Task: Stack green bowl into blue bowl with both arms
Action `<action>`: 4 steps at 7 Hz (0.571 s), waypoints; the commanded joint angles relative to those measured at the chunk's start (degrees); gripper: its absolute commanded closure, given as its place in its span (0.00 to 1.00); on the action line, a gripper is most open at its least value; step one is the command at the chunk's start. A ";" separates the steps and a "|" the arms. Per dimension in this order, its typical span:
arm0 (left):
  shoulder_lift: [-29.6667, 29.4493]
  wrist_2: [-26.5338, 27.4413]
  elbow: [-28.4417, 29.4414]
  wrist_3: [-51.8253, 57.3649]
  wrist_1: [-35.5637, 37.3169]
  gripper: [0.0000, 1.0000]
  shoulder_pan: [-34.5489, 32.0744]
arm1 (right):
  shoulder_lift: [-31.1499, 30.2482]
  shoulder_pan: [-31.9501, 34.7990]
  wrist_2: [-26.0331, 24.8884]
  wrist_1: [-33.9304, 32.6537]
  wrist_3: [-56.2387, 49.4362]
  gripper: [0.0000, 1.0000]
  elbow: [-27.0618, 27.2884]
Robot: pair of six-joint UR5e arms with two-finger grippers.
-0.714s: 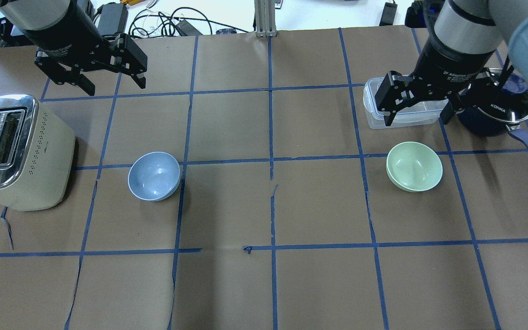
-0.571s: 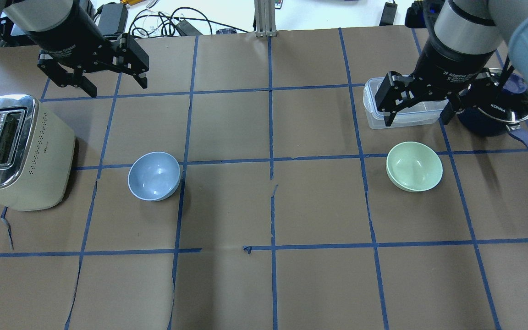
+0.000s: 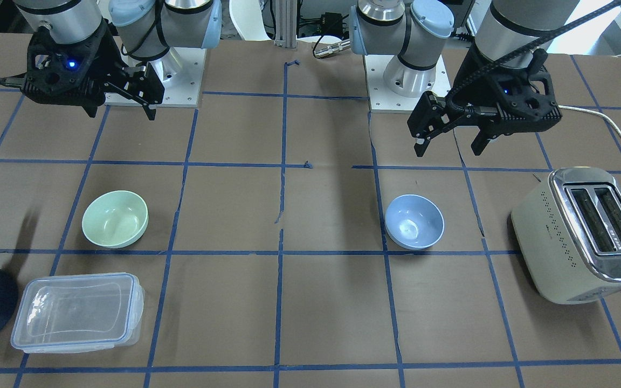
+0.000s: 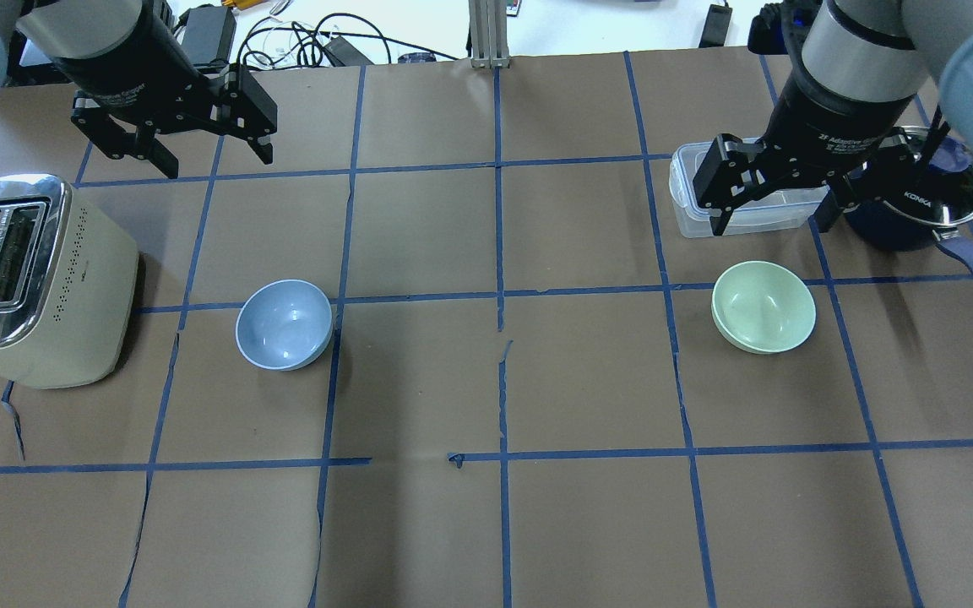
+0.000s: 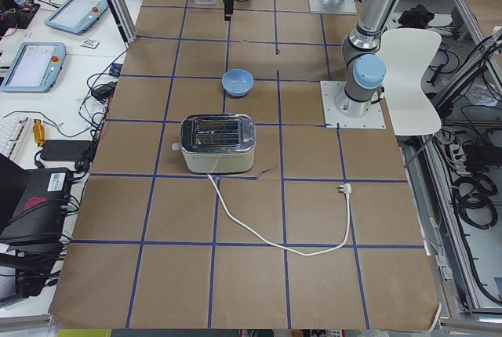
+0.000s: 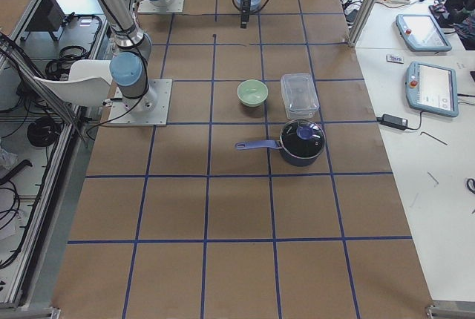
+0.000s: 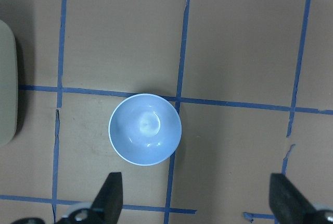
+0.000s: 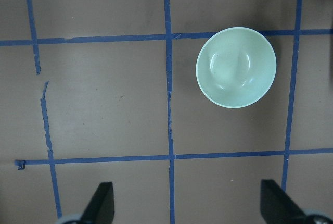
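The green bowl (image 4: 763, 306) sits upright on the table's right half; it also shows in the front view (image 3: 115, 219) and the right wrist view (image 8: 235, 67). The blue bowl (image 4: 285, 324) sits upright on the left half, and shows in the front view (image 3: 414, 221) and the left wrist view (image 7: 145, 129). My left gripper (image 4: 216, 162) hangs open and empty high above the table, beyond the blue bowl. My right gripper (image 4: 770, 224) hangs open and empty above the table, just beyond the green bowl. The bowls are far apart.
A cream toaster (image 4: 30, 279) stands left of the blue bowl, its cord (image 5: 298, 251) trailing off. A clear plastic container (image 3: 76, 311) and a dark navy lidded pot (image 6: 302, 142) with a long handle stand beyond the green bowl. Blue tape lines grid the brown table.
The left gripper has barely moved. The right gripper has barely moved. Both bowls are still.
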 commanded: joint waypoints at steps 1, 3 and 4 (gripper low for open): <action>-0.27 0.06 0.00 1.70 1.58 0.00 -0.26 | -0.01 0.09 0.07 -0.07 0.19 0.00 0.31; -0.02 0.06 -0.35 1.80 1.59 0.00 -0.61 | -0.09 0.09 -0.10 0.02 0.19 0.00 0.40; -0.19 0.06 -0.27 1.71 1.51 0.00 -0.69 | -0.09 0.09 -0.02 0.02 0.19 0.00 0.66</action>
